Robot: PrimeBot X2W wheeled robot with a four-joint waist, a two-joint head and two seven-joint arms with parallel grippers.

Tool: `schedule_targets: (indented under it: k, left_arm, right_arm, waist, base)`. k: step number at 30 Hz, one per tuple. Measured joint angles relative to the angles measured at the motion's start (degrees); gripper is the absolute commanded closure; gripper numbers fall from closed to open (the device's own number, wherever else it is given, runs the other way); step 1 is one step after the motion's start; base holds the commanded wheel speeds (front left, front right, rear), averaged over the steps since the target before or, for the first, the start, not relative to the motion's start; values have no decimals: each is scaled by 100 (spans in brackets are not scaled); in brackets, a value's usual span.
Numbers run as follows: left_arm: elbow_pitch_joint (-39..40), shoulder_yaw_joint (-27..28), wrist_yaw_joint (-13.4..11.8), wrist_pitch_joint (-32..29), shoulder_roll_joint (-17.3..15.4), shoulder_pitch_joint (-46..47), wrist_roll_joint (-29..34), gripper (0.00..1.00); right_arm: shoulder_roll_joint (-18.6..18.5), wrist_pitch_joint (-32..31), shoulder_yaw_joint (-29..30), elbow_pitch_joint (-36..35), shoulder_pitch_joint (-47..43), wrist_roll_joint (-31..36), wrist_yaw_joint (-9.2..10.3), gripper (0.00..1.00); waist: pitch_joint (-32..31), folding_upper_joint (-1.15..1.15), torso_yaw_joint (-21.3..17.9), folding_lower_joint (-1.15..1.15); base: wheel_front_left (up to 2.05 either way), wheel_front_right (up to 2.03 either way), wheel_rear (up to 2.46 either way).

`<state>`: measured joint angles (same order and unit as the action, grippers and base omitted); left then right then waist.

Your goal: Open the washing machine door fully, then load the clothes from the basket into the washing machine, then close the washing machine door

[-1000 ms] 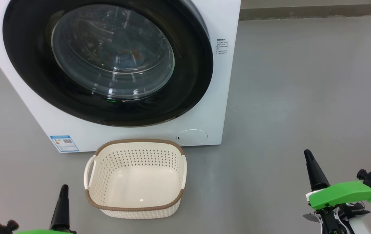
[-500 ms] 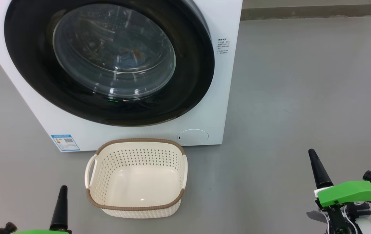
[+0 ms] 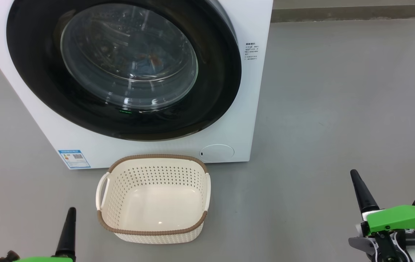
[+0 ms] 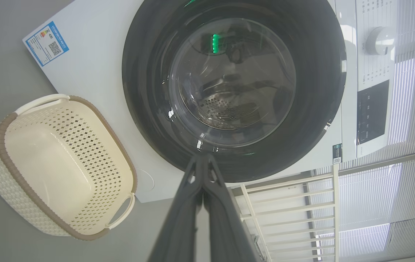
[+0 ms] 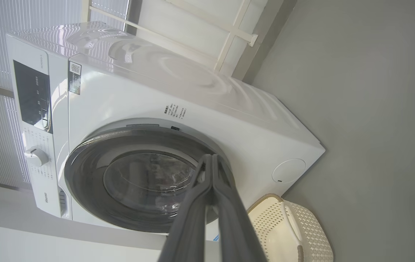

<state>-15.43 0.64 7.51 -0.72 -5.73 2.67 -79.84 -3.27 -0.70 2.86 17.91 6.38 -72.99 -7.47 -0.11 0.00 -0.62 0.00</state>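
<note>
The white washing machine [image 3: 252,109] stands ahead with its round black door [image 3: 216,72] closed flat against the front. Through the glass I dimly see blue and orange-brown fabric, the clothes [image 3: 145,63], inside the drum. The cream basket [image 3: 156,157] with a brown rim sits on the floor before the machine, with nothing in it. My left gripper [image 3: 71,211] is shut at the lower left, just left of the basket. My right gripper [image 3: 355,175] is shut at the lower right, well away from it. Both wrist views show pressed-together fingers [image 4: 202,157] [image 5: 211,157] pointing at the door [image 4: 145,72] [image 5: 83,163].
Grey floor stretches wide to the right of the machine. A white rack [image 4: 287,203] stands beside the machine against slatted blinds. The control panel with a knob [image 4: 380,38] lies above the door. A round service flap [image 3: 216,153] sits at the machine's lower right.
The right gripper has drifted slightly right and down in the head view. The head view itself has shifted a little. Door, basket and left gripper stay as they were.
</note>
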Motion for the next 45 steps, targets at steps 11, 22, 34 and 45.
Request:
schedule_targets:
  k: [11, 22, 34, 45]
  left_arm:
    - [-7, 135, 0, -189, 136, 91, -403, 100]
    - [-8, 258, 0, -348, 202, 102, -799, 100]
    - [-9, 383, 0, -534, 318, 110, -1190, 100]
    - [-9, 388, 0, -535, 319, 113, -1190, 100]
  right_arm:
    - [25, -187, 145, -54, 0, -665, 0, 100]
    - [73, -380, 312, -111, -1, -1290, 0, 100]
    - [88, -554, 475, -169, -2, -1841, 0, 100]
    - [88, -554, 477, -180, -2, -1907, 1, 100]
  waist:
    - [5, 0, 21, 0]
    - [9, 0, 42, 0]
    - [13, 0, 62, 0]
    - [13, 0, 62, 0]
  base:
    - [0, 0, 0]
    - [0, 0, 0]
    - [0, 0, 0]
    - [0, 0, 0]
